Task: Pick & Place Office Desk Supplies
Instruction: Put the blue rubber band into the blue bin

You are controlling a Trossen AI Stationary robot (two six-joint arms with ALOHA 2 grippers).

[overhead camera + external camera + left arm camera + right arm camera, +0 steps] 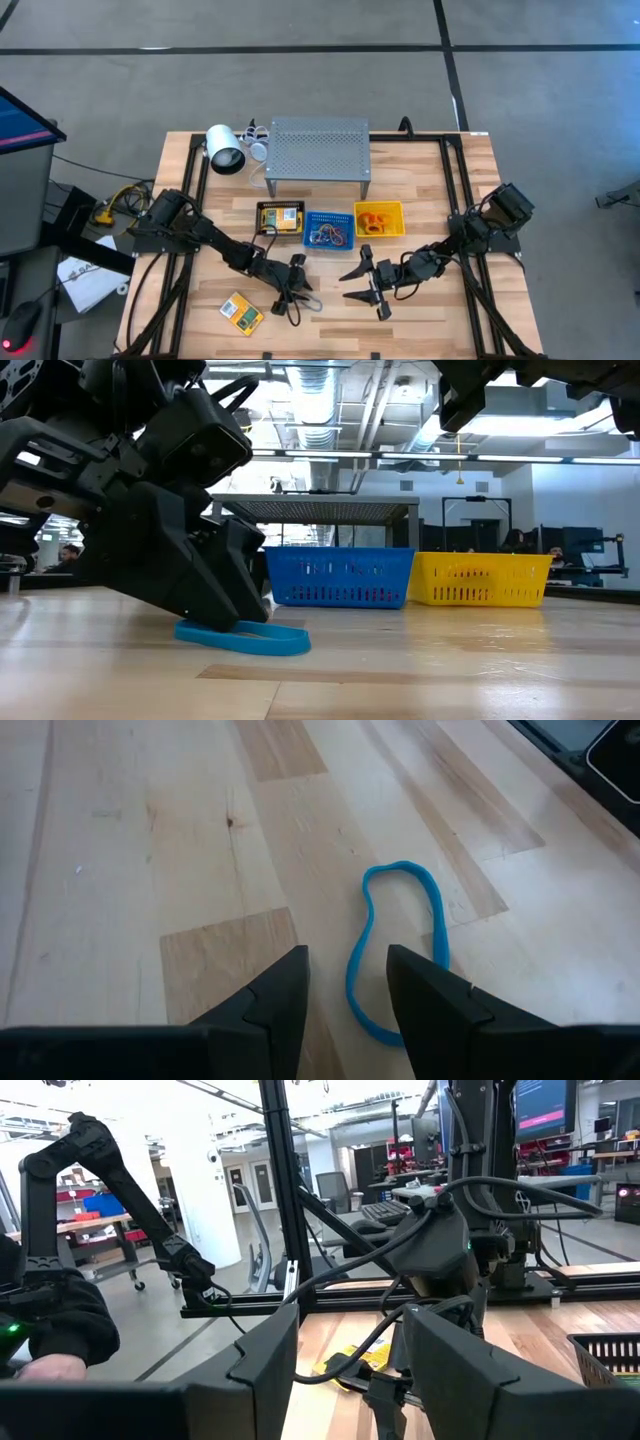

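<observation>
Your left hand is down on the worktop, fingers parted astride the blue band loop lying flat | your right hand hovers beside it, spread wide, empty | beyond: blue basket, yellow basket.

overhead, table-level and wrist views share table.

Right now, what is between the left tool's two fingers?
Part of the thin blue rubber band loop lies flat on the wooden table between the left tool's open fingers, seen in the left wrist view.
</observation>
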